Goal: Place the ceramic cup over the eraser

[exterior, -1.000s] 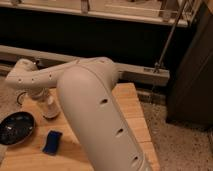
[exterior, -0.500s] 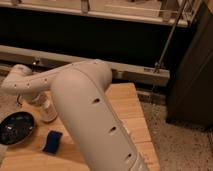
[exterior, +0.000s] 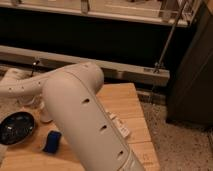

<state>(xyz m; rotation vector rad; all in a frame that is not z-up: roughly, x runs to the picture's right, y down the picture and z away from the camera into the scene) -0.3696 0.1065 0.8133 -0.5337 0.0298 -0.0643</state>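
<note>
My tool (exterior: 31, 102) sits far left over the cup (exterior: 45, 114), grip state unclear; eraser hidden behind my arm (exterior: 85, 120).

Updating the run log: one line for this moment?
gripper: over cup | ceramic cup: on table | eraser: hidden | bowl: left

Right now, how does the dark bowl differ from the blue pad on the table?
The dark bowl is round, while the blue pad is rectangular. The bowl looks clearly larger than the pad. The bowl is near black and the pad is bright blue. The bowl lies nearer the table's left edge, and the pad sits to its right, beside the arm. Both rest on the wooden table. The tool is at the far left, above the white cup.
</note>
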